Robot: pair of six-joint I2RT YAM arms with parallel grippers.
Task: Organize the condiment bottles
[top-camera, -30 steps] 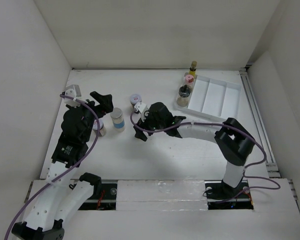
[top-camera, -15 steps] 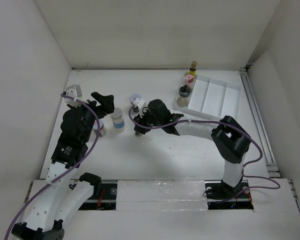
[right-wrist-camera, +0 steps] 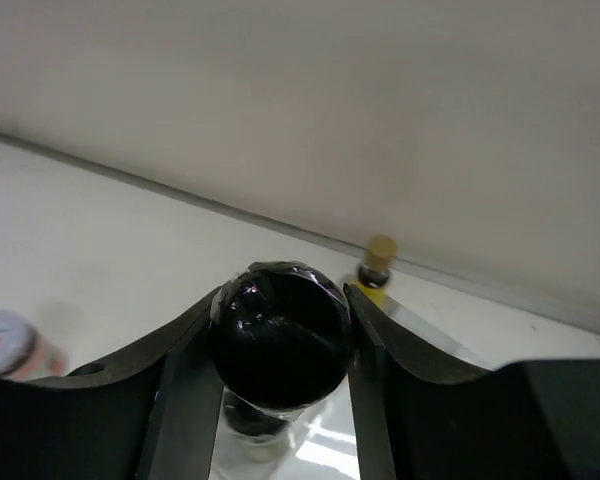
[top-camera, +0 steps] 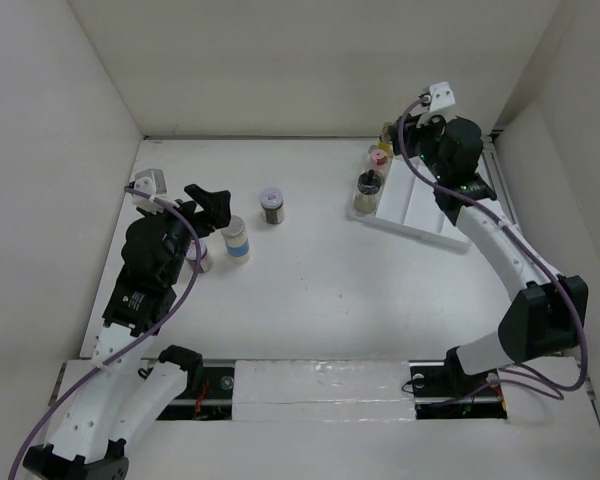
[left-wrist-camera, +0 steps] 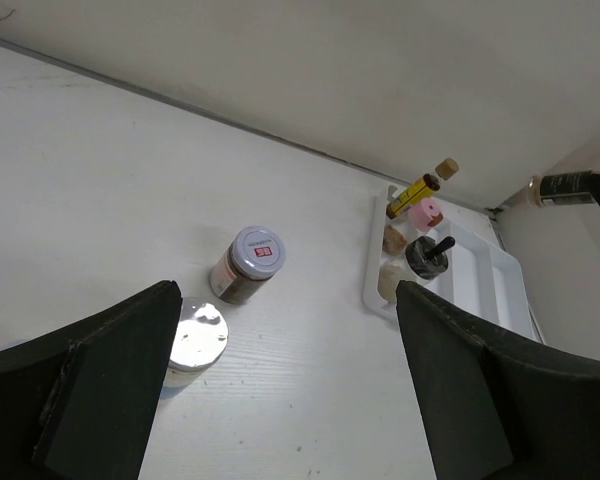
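Note:
My right gripper (top-camera: 418,140) hangs at the back right by the tray's far left corner, shut on a small dark bottle (right-wrist-camera: 280,330) with a round black cap. Behind it stands the yellow bottle (right-wrist-camera: 377,265). The top view shows the yellow bottle (top-camera: 386,130), the pink bottle (top-camera: 379,157) and the black-knobbed clear bottle (top-camera: 368,186) at the tray's left end. The brown white-lidded jar (top-camera: 272,205) stands mid-table. The white blue-labelled jar (top-camera: 237,238) stands next to my left gripper (top-camera: 205,200), which is open and empty. A small jar (top-camera: 200,258) sits partly under the left arm.
The white ridged tray (top-camera: 450,195) lies at the back right, close to the right wall rail. In the left wrist view the brown jar (left-wrist-camera: 248,264) and a white lid (left-wrist-camera: 195,336) lie ahead, with the tray (left-wrist-camera: 500,280) beyond. Walls enclose the table on three sides.
My right arm has swung from beside the brown jar at mid-table to the back right corner by the tray, with the small dark bottle in its jaws. The left arm has not moved.

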